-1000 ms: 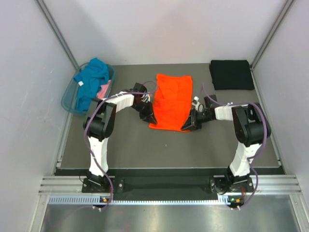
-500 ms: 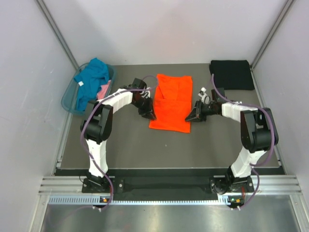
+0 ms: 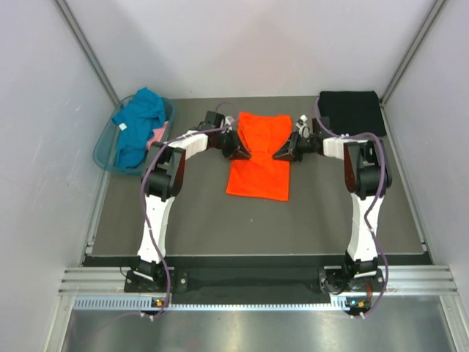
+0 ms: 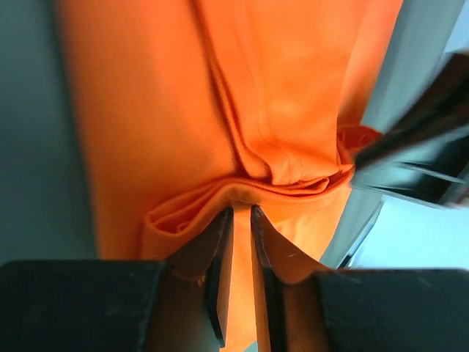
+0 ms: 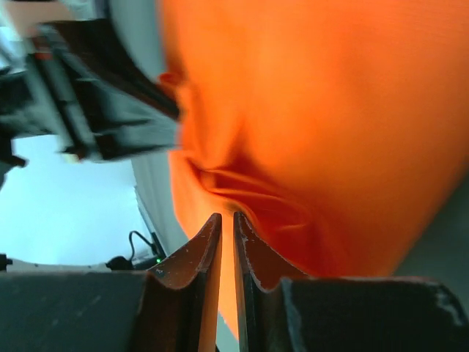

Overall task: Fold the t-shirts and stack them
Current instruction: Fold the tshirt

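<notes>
**A:** The orange t-shirt (image 3: 258, 165) lies flat on the table (image 3: 198, 220) as a long, narrow rectangle, and both arms are on it.

**B:** The left gripper (image 4: 240, 211) sits at the shirt's left edge, about halfway along. Its jaws are all but closed, with a ridge of orange cloth bunched at the tips. That looks like a pinch.

**A:** It's mirrored on the other edge. The right gripper (image 5: 226, 216) is down to a sliver of a gap, and the fabric wrinkles right at its fingertips. It seems to have hold of the shirt too.

**B:** So how far along is the task?

**A:** Early to middle, by the look of it. The black t-shirt (image 3: 352, 112), beyond the orange one and to its right, is a neat square, so it appears to be folded already.

**B:** The orange one looks to have its sleeves tucked in, judging by that narrow shape. The cross fold isn't done yet.

**A:** Then it has to go onto a stack. Left of the orange shirt, the teal t-shirt (image 3: 141, 121) and the pink t-shirt (image 3: 157, 137) sit crumpled in the basket (image 3: 102, 155), untouched.

**B:** So there's plenty left to do.
</notes>
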{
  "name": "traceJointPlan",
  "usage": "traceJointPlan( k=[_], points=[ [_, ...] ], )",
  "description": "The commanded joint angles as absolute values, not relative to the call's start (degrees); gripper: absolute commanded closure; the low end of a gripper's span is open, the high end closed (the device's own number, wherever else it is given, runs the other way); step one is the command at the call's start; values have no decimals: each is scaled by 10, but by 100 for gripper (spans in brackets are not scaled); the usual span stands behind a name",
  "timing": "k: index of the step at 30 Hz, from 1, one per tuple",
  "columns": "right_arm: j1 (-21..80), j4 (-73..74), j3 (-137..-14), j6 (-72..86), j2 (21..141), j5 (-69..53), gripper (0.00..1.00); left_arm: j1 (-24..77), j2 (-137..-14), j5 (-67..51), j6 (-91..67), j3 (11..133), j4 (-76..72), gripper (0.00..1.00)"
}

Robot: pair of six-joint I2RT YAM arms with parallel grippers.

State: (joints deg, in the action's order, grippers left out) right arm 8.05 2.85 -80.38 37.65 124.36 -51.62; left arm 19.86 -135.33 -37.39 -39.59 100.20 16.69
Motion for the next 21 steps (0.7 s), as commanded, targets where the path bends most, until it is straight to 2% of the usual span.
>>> traceJointPlan(
  k=[1,9,15,17,21],
  points=[
    [62,5,-819,389,1286,-530,88,171,-1374,-332,-423,1006,138,78],
    [20,21,-812,367,1289,-526,87,156,-1344,-342,-384,990,170,76],
    [5,196,-895,282,1274,-439,81,156,-1296,-302,-338,969,242,74],
    [6,244,-914,258,1263,-392,80,156,-1280,-285,-308,974,285,70],
    [14,261,-899,242,1200,-356,77,156,-1241,-251,-279,974,316,67]
  ],
)
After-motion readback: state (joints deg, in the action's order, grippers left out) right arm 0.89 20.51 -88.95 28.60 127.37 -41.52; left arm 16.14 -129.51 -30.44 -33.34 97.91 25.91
